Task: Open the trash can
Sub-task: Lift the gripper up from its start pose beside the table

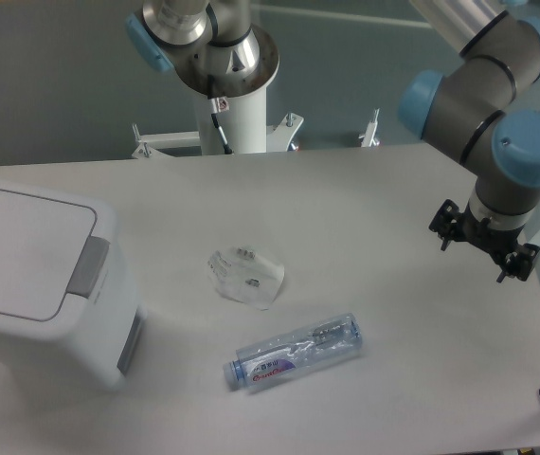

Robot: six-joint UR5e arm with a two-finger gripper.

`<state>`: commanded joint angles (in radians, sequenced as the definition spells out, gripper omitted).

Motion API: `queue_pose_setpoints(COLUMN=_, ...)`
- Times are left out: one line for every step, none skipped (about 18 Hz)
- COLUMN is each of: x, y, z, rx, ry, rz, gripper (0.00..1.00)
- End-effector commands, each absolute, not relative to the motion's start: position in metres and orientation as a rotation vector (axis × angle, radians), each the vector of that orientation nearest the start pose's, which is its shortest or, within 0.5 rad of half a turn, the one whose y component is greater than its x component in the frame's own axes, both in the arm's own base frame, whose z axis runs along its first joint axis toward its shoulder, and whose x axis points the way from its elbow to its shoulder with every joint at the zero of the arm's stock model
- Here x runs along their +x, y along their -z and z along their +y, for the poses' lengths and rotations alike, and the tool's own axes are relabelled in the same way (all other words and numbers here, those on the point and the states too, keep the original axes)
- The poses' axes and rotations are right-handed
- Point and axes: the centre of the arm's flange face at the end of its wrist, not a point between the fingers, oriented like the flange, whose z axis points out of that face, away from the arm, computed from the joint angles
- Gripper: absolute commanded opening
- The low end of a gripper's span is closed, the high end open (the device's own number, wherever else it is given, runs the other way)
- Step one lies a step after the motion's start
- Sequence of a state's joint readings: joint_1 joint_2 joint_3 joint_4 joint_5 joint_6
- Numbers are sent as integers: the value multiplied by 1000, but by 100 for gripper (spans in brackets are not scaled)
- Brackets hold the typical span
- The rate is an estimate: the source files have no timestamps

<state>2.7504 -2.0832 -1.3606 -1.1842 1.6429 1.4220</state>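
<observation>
From the fixed camera, I judge that I am at the very start: my gripper [483,245] hangs above the right side of the table [365,199], well apart from the trash can [38,275], and nothing about the bin has been touched. My gripper is seen from above and behind its mount, so only dark bracket parts show; whether my fingers are apart or together I cannot tell. I hold nothing that I can see.

The next move, as I read it, calls for a long travel leftward across the table to the bin, passing over or around the clear plastic bottle [294,353] lying on its side in the near middle and the crumpled clear wrapper [246,275] just beyond it. I would then need to come down on the grey latch tab [90,267] at the right edge of the lid [19,246] and press or lift there.

The trash can sits at the left edge of the scene, partly cut off by the frame. It is a large white boxy bin with rounded corners, its flat white lid lying closed and level. The grey tab sits at the lid's right rim, and a second grey panel [130,341] shows lower on its right wall.
</observation>
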Motion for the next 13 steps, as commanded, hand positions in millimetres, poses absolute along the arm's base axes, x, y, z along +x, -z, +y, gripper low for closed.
queue_pose_setpoints(x=-589, y=-325, z=381, rx=-3160, ry=-157, rz=387, gripper=100)
queue_pose_setpoints(x=-588, y=-325, z=382, rx=-3155, ry=-155, rz=390, gripper=100)
queue_pose_setpoints(x=-585, y=-326, z=388, rx=-3135, ry=-148, rz=398, gripper=100)
queue_pose_setpoints(x=-582, y=-324, z=392, rx=-3108, ry=-130, rz=397, gripper=100)
queue_pose_setpoints(x=-579, y=-320, z=394, rx=-3087, ry=-107, rz=396, gripper=100)
queue_pose_setpoints(x=-577, y=-317, z=396, rx=-3074, ry=-98, rz=397, gripper=100)
queue_pose_setpoints(x=-572, y=-312, z=398, rx=-3065, ry=-84, rz=401, gripper=100)
queue_pose_setpoints(x=-566, y=-303, z=400, rx=-3049, ry=-69, rz=398, gripper=100)
queue_pose_setpoints(x=-562, y=-299, z=402, rx=-3023, ry=-81, rz=357, gripper=100)
queue_pose_setpoints(x=-556, y=-301, z=406, rx=-2996, ry=-107, rz=297, gripper=100)
queue_pose_setpoints(x=-546, y=-305, z=418, rx=-2970, ry=-120, rz=241, gripper=100)
queue_pose_setpoints(x=-540, y=-307, z=425, rx=-2951, ry=-109, rz=169, gripper=100)
queue_pose_setpoints(x=-538, y=-308, z=430, rx=-2943, ry=-93, rz=86, gripper=100)
